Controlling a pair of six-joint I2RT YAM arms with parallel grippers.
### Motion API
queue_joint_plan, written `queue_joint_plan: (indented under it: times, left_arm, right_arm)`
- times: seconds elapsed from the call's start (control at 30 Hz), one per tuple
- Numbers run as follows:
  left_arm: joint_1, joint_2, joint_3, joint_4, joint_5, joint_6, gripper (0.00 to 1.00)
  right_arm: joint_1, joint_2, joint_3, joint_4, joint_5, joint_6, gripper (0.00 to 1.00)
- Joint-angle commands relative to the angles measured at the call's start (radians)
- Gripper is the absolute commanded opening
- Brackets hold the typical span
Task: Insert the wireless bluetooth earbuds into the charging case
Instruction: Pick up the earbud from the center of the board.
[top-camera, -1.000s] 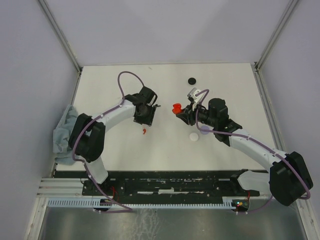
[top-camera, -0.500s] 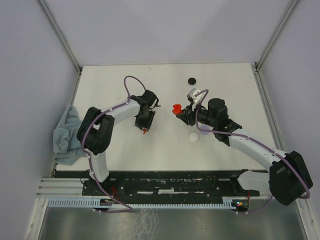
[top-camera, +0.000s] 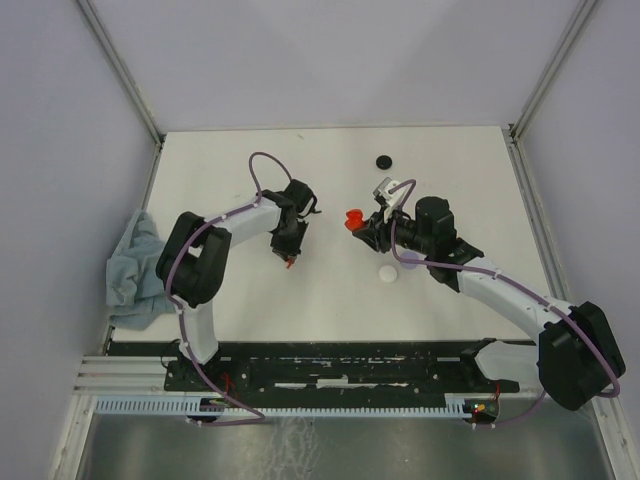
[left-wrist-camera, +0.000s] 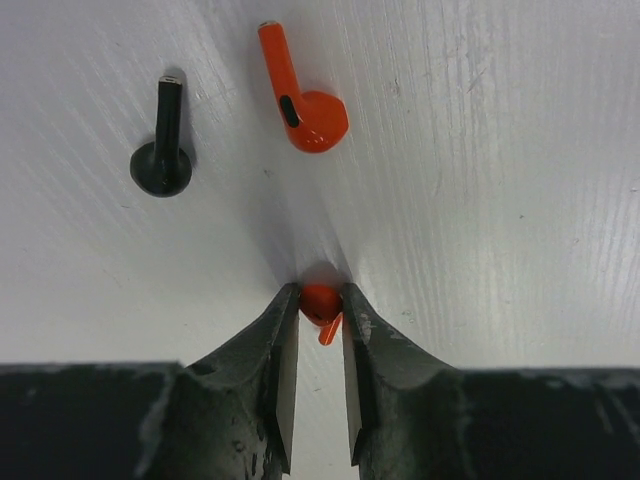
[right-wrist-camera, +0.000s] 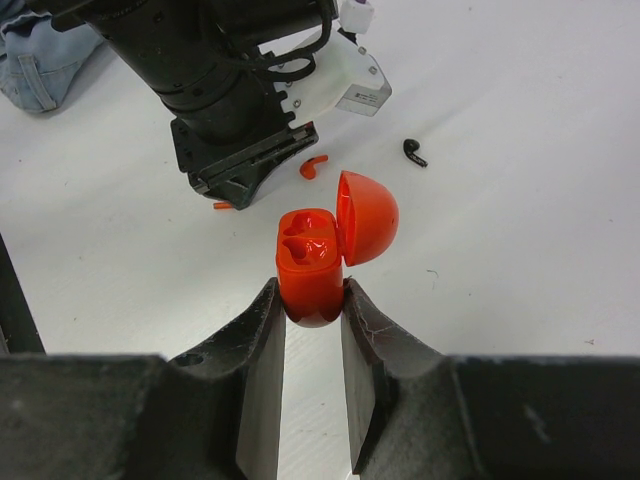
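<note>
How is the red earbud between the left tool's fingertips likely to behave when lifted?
The red earbud is probably stiff and light: tiny moulded plastic. Its rounded, glossy head sits at the left tool's tips, so it may slip or twist.

White links (top-camera: 240, 222), black joints (top-camera: 190, 275), looping purple cables (top-camera: 263, 155).

- Red earbud (left-wrist-camera: 320, 301): mostly swallowed between the left hand (left-wrist-camera: 320, 312) fingers, with only its head and a stub of stem peeking out.
- Red case (right-wrist-camera: 312, 262): its base vanishes between the right hand (right-wrist-camera: 312, 300) fingers.
- Cloth (right-wrist-camera: 38, 55): clipped by the right wrist view's top-left corner.
</note>
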Motion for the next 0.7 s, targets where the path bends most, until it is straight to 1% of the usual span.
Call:
queue_joint_plan:
  times: [0.0,0.23,0.47,0.67]
  left_arm:
    - [0.006,-0.042,-0.006,0.000,0.011,0.026,0.26]
    - [0.009,-0.169,-0.021,0.040,0.045,0.007,0.23]
    - [0.008,-0.343,0.000,0.116,0.072,-0.004,0.21]
    - [0.009,-0.523,0.002,0.236,0.146,-0.011,0.21]
  right_arm:
    - [-0.003,-0.021,0.046,0.007,-0.016,-0.020,0.06]
    - [-0.003,-0.015,0.052,0.047,-0.060,-0.010,0.06]
    - [-0.002,-0.013,0.053,0.127,-0.090,0.011,0.06]
    - [0.000,-0.015,0.050,0.240,-0.136,0.025,0.07]
